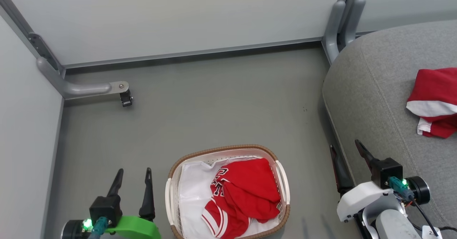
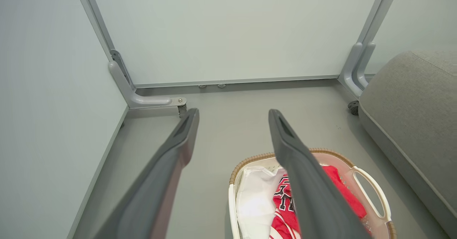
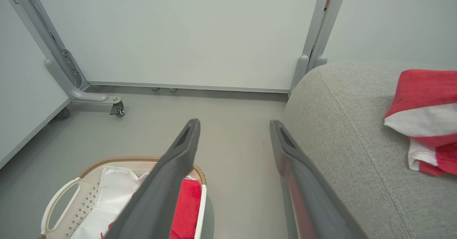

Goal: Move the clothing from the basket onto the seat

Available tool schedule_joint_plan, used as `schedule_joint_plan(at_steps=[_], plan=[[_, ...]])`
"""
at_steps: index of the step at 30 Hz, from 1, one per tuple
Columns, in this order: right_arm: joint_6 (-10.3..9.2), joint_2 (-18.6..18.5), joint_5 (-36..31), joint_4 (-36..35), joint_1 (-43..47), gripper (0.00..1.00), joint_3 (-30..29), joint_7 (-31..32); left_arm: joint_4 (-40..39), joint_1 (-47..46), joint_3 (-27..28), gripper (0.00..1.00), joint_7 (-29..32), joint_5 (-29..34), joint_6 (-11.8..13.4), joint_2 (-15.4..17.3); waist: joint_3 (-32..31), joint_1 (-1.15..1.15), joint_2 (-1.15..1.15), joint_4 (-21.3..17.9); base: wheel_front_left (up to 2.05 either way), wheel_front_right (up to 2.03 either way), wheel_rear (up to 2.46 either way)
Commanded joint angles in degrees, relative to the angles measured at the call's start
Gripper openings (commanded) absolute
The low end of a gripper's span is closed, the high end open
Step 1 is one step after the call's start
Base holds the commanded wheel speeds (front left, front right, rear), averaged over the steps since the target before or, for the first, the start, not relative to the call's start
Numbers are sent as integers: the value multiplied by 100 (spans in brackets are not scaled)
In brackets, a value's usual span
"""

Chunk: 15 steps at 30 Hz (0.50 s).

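Red lettered garment [image 1: 246,191] lay in the basket [image 1: 221,149] at six o'clock, its twin [image 1: 433,100] on the seat [image 1: 375,107] at three. Left gripper [image 1: 134,170] and right gripper [image 1: 344,144] gaped empty; a grab could snag the liner [image 1: 192,192].

Red garment [image 1: 250,192] in the basket [image 1: 221,150], lower centre of my head view: black block letters [image 1: 220,182] with white edging on its left fold, too crumpled to read. White tag [image 1: 431,233], bottom right corner: looks like a "2", rest cut off.
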Motion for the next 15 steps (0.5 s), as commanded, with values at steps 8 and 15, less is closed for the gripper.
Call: schedule_joint_plan(at_steps=[8,15], plan=[[-8,-22,93,-67,176,100,108,-13,-65,185,-151,100,-3,-87,42,10,-128,0,0,34,0,0,0],[-8,-22,48,-159,-55,100,159,-13,86,-57,-334,100,-3,-299,-72,11,185,0,0,-17,0,0,0]])
